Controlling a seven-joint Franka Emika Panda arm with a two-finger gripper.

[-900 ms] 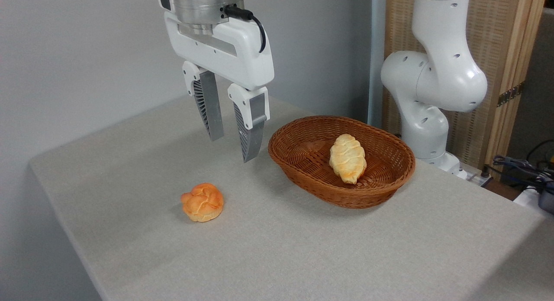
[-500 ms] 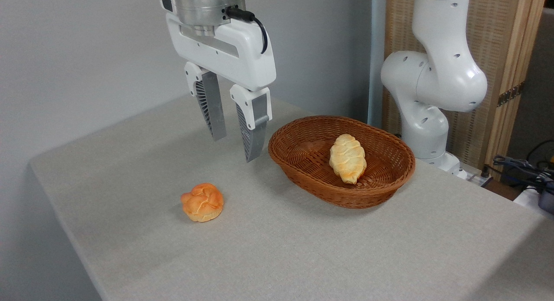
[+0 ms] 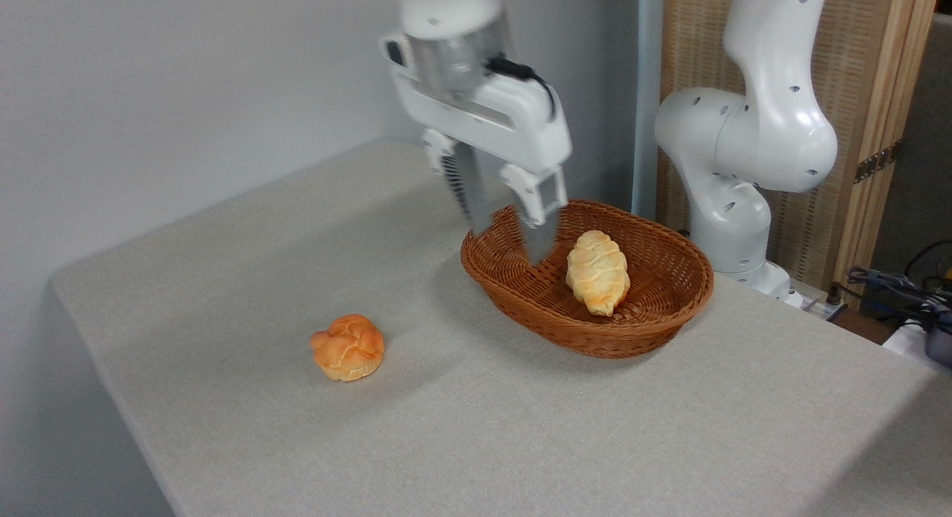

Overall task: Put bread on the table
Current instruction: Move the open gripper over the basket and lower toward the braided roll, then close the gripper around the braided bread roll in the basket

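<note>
Pincer (image 3: pixel 512 238) of the white arm hangs over the left part of the brown oval wicker basket (image 3: pixel 654 320), blurred by motion, its two grey fingers wide open and holding nothing. Its tips are beside the basket's left rim and wall, a little to the left of the bread (image 3: pixel 597 271), the long braided loaf, pale yellow with golden-orange browning, which lies inside the basket, not touched by anything.

I judge that the step in hand is the reach for this loaf. To do it well, the pincer should come over the middle of the loaf, with one finger on each long side, so that it closes across the narrow width. It should descend without catching the wicker rim and close softly.

Compared with the earlier frames, the pincer has travelled to the right, from above the bare grey cloth-covered bench (image 3: pixel 520 435) to the basket, and it is now turned a little. The gap between the fingers looks about the same. The loaf, the basket and the small round knotted orange bun (image 3: pixel 348 347) on the bench have not moved.
</note>
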